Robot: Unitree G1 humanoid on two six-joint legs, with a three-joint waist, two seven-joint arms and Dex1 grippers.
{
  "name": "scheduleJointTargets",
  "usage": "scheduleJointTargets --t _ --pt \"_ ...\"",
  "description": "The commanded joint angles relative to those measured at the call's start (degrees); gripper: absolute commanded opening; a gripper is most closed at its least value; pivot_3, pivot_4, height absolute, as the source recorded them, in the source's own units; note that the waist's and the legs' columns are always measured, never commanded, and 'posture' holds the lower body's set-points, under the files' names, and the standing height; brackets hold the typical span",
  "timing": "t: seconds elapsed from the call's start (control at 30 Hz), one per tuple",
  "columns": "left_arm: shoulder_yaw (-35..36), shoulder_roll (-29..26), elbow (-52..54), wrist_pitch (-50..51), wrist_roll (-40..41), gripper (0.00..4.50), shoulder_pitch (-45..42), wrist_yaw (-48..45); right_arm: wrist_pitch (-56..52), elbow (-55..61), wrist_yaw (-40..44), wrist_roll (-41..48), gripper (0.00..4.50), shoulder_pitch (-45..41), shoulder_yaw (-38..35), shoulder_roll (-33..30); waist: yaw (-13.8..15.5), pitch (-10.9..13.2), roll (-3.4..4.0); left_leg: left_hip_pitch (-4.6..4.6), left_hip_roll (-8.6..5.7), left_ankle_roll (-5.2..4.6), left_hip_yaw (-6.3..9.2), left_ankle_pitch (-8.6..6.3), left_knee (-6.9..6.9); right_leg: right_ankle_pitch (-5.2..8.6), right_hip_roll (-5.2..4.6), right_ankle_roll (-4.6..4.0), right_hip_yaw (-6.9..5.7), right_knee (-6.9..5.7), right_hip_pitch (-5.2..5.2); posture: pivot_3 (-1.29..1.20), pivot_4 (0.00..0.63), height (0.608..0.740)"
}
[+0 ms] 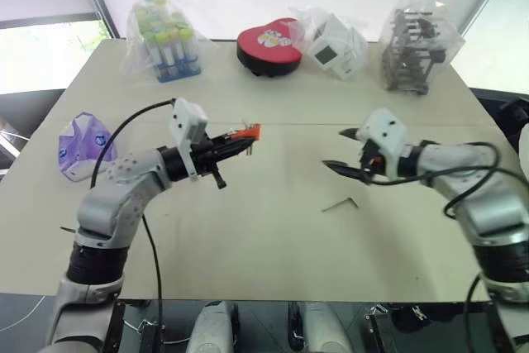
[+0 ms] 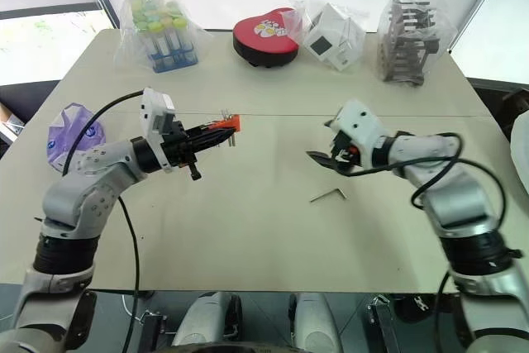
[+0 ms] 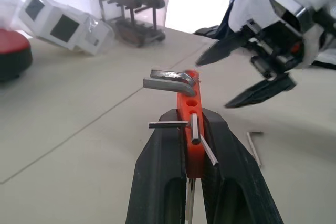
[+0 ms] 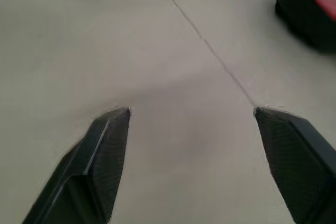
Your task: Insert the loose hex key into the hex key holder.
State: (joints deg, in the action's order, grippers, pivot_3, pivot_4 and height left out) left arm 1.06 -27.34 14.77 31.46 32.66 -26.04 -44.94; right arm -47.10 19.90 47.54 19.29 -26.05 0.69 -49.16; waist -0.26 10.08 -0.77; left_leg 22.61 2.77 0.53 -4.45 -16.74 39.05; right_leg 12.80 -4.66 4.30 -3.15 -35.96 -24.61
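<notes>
A pale beige table (image 1: 273, 245) fills the scene, with a thin seam running across its middle and bright windows behind it. Along the far edge stand a clear bag of capped tubes (image 1: 165, 35), a red heart-shaped box (image 1: 269, 45) with a black base, a white cube in plastic wrap (image 1: 335, 49) and a bagged dark metal rack (image 1: 413, 47). A purple and white pouch (image 1: 83, 145) lies near the left edge.

The left gripper (image 1: 231, 148) points level toward the middle of the table, and its two black fingers (image 3: 157, 177) are clamped on the hex key holder (image 1: 245, 132), an orange-red block held above the table surface. In the left wrist view the block stands upright between the fingers, with two bent grey keys at its free end, a row of round holes down its face, and a few short straight key ends sticking out lower down.

The right gripper (image 1: 345, 150) hovers opposite, its tips aimed toward the left gripper, with its fingers (image 4: 105, 150) spread wide apart and nothing between them. The right wrist view shows bare table and the seam between the two tips.

The loose hex key (image 1: 340, 203) lies flat on the table, just below and in front of the right gripper, apart from both grippers and well apart from the holder.
</notes>
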Motion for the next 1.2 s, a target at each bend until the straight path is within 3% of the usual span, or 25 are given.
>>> scheduleJointTargets --t 0.03,0.2,0.37,0.93,1.07,1.2 --pt "-0.7 1.2 1.0 -3.0 -1.6 0.0 -0.2 0.8 -12.1 6.5 0.7 4.8 3.87 3.0 -3.7 -4.4 0.0 0.0 -0.02 0.0 0.0 -0.01 0.01 -0.01 -0.01 0.0 0.02 0.0 0.0 0.02 0.0 0.0 0.15 0.74" --pt "-2.8 2.9 -0.6 -4.3 -3.0 0.0 -1.1 -0.1 -13.5 9.8 0.1 4.1 3.87 9.5 -3.7 -9.2 0.2 0.0 -0.02 0.13 -0.03 -0.07 -0.03 -0.04 -0.01 0.02 0.05 -0.01 0.0 0.33 0.0 0.0 0.15 0.74" --pt "-3.9 3.3 -2.7 -5.2 -4.2 0.0 -3.1 -1.2 -9.5 8.4 -2.9 0.0 3.87 12.4 -0.7 -9.4 0.7 0.0 -0.03 0.33 -0.06 -0.07 -0.05 -0.04 0.04 0.01 0.08 -0.01 0.0 0.52 -0.04 0.0 0.15 0.74" --pt "-3.2 2.8 -0.9 -6.0 -6.0 0.0 -1.6 0.3 -3.7 -3.5 -4.2 -5.2 3.87 8.8 6.1 -5.8 0.9 0.0 -0.04 0.69 -0.07 -0.08 -0.08 -0.03 0.14 -0.1 0.12 0.18 -0.04 0.56 -0.28 0.0 0.15 0.74" --pt "-2.9 2.7 -0.3 -6.1 -6.2 0.0 -1.1 1.3 -4.1 -5.4 -3.4 -5.2 2.55 7.5 7.1 -4.3 0.9 0.0 -0.05 0.69 -0.07 -0.08 -0.08 -0.03 0.14 -0.11 0.12 0.2 -0.04 0.56 -0.27 0.0 0.15 0.74" --pt "-2.6 2.2 -0.3 -6.5 -6.5 0.0 -0.9 1.8 -4.0 -6.9 -2.4 -5.8 0.42 6.7 8.8 -3.6 0.9 0.0 -0.1 0.67 -0.07 -0.08 -0.08 -0.03 0.15 -0.12 0.12 0.2 -0.04 0.55 -0.25 0.0 0.15 0.74"
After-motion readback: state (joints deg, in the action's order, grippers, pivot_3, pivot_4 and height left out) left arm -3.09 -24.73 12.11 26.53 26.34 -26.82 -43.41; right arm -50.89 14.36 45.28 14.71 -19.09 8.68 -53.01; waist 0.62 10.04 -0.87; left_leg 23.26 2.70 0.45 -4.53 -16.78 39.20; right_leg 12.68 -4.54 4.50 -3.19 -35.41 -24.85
